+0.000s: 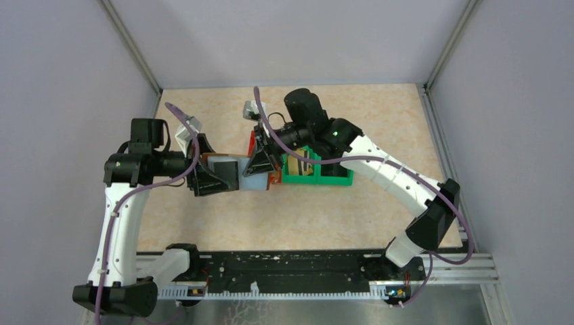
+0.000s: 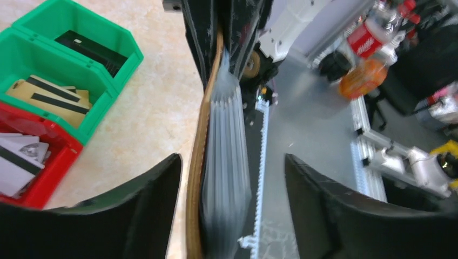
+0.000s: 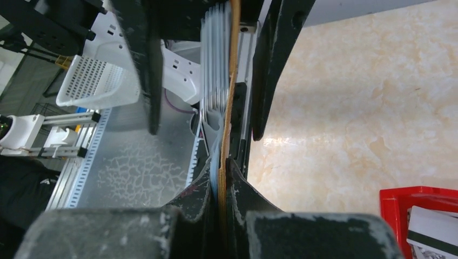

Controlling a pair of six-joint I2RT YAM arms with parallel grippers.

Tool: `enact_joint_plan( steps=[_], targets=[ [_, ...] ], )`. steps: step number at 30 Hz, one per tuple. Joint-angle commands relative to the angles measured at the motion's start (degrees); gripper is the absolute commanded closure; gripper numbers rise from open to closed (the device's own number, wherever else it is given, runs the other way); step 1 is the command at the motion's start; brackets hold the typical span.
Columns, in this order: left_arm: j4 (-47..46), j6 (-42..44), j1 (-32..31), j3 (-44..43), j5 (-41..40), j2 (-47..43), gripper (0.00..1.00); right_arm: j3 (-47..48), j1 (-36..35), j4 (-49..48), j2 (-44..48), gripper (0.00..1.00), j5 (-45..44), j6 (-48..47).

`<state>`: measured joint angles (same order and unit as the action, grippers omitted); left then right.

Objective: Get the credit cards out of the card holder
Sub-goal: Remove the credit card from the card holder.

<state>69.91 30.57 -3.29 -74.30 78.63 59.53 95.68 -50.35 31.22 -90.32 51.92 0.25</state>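
Item: card holder [image 1: 252, 179], brown outside, pale clear pockets inside. Held above the desk [image 1: 379, 122], between the two hands, just left of the bins. In both wrist views it is seen edge on, the brown cover [image 2: 197, 178] on one side and the stack of clear pockets [image 3: 213, 59] fanned on the other. The pockets are blurred, so whether any cards are still in them cannot be told.

Right hand [image 3: 221, 170]: clamped tight on one end of the card holder, its fingers [image 3: 243, 205] pressed against both faces.

Left hand [image 2: 232, 159]: partly spread and gripping nothing. One of its fingers [image 2: 135, 216] stands on each side of the holder's other end. The finger on the brown side is close to the cover. The other finger is clearly off the pockets.

Credit cards, out of the holder:
- gold cards with dark stripes [image 2: 48, 94], several, lying loosely overlapped in the nearer green bin [image 2: 116, 89].
- dark card [image 2: 89, 46], flat in the farther green bin [image 2: 129, 51].
- pale cards with a dark stripe [image 2: 16, 162], in the red bin [image 2: 65, 156].

Bins: the two green ones sit side by side and touching, with the red one against them. All stand on the desk near the right hand [image 1: 262, 166]. The left hand [image 1: 220, 177] is on the far side of the holder from them.
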Motion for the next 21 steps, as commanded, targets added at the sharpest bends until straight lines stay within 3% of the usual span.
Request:
enact_joint_plan(
  steps=[1, 5, 12, 17, 21],
  targets=[
    [-19.9, -18.9, -0.3, 3.4, -0.5, -4.1, 0.16, -8.1, 1.0, -23.5, 6.1, 1.0, 1.5, 10.5],
    [-30.9, -29.3, -0.2, 7.1, 0.7, -6.7, 0.13, -16.8, 1.7, -38.7, 11.2, 1.0, -0.3, 18.7],
    [-34.3, -34.5, -0.2, 8.4, 5.1, -6.0, 0.32, -24.1, 2.8, -50.6, 14.8, 1.0, -2.0, 25.1],
    [-40.7, -41.6, -0.2, 9.2, 6.7, -6.8, 0.53, -25.6, 2.8, -52.1, 14.7, 1.0, -1.5, 26.0],
    [-50.4, -51.0, -0.2, 11.6, 7.1, -8.7, 0.55, -26.6, 2.8, -52.4, 14.8, 1.0, -2.1, 25.8]
  ],
)
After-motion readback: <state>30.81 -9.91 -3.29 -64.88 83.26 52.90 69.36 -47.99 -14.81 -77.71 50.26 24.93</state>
